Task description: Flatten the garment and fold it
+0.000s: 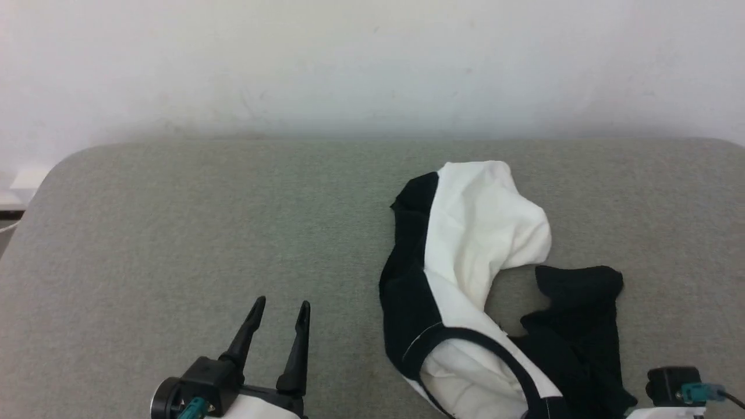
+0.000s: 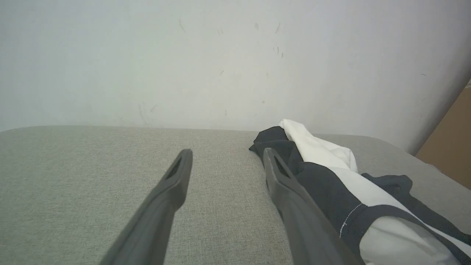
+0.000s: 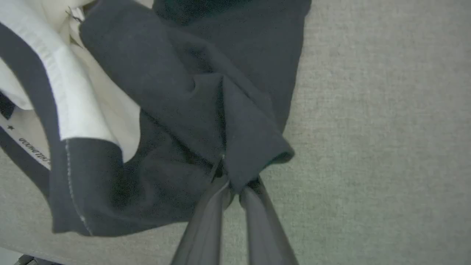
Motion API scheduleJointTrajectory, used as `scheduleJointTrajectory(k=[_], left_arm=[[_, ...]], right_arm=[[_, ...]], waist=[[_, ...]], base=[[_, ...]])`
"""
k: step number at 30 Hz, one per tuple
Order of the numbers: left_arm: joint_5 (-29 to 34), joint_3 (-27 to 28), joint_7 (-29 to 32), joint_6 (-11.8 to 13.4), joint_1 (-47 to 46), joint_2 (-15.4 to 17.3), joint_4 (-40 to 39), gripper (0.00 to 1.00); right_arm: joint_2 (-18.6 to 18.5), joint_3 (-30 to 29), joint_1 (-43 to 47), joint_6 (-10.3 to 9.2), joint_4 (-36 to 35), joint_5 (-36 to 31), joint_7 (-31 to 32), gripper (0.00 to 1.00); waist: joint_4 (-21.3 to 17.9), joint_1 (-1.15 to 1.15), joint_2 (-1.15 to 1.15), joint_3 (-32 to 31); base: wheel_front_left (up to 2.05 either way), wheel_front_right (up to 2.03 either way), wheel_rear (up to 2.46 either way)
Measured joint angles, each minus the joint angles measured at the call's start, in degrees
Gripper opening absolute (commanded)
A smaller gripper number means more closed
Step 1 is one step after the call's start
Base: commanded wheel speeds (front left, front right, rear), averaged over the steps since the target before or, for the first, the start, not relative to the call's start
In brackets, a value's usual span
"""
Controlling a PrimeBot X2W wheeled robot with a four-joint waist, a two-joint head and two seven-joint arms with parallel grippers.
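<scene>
The garment (image 1: 483,233) lies crumpled on the right half of the grey padded surface (image 1: 174,233), white body bunched up, black sleeves folded around it. Its black neckband (image 1: 495,343) curves near the front edge; dark lettering (image 3: 33,147) shows inside it. The chest print is hidden. My left gripper (image 1: 282,302) is open well above the surface, left of the garment (image 2: 323,154), with its right finger (image 2: 279,176) beside the black edge. My right gripper (image 3: 235,182) is shut on a fold of the black sleeve (image 3: 220,121). Its wrist block (image 1: 669,384) sits at the garment's lower right.
A white wall (image 1: 372,64) rises right behind the surface. The surface's far-left corner is rounded (image 1: 64,163). A brown panel (image 2: 452,147) stands past the surface's right end in the left wrist view. The left half of the surface is bare grey fabric.
</scene>
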Motion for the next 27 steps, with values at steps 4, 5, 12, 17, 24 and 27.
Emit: scheduleJointTrajectory(k=[4, 5, 12, 17, 24, 27], left_arm=[[0.0, -0.93, 0.0, -0.34, -0.36, -0.02, 1.96, 1.0], [0.01, -1.37, 0.0, -0.54, -0.58, -0.03, 2.78, 1.0], [-0.92, -3.49, 1.85, -1.33, -5.27, -0.11, 9.73, 1.0], [-2.18, -6.43, 13.52, -1.57, -12.71, 0.0, 13.44, 1.0], [-1.92, -7.8, 28.39, -1.09, -23.13, 0.77, 19.67, 1.0], [-1.38, -7.69, 30.5, -0.41, -26.32, 1.21, 22.5, 1.0]], right_arm=[[1.16, -2.53, 0.55, -0.01, 1.96, -1.8, -1.58, 1.0], [1.11, -2.7, 0.22, 0.0, 2.15, -2.91, -2.53, 1.0], [1.14, -3.27, -8.17, 0.0, -2.93, -2.16, -13.65, 1.0], [1.16, -2.59, -10.67, 0.0, -7.66, -7.25, -21.14, 1.0], [1.19, -0.93, -11.22, 0.0, -7.37, -7.54, -27.08, 1.0], [1.19, -0.29, -11.26, 0.0, -6.41, -7.54, -28.49, 1.0]], waist=[[-2.15, 0.0, 0.0, -0.08], [-2.56, 0.0, 0.0, -0.05], [-5.21, 0.01, 0.0, 0.55], [-6.64, 0.01, 0.0, 1.94], [-8.7, 0.02, 0.0, 5.27], [-9.63, 0.02, 0.0, 6.89]], base=[[0.0, 0.0, 0.0], [0.0, 0.0, 0.0], [0.0, 0.0, 0.0], [0.0, 0.0, 0.0], [0.0, 0.0, 0.0], [0.0, 0.0, 0.0]])
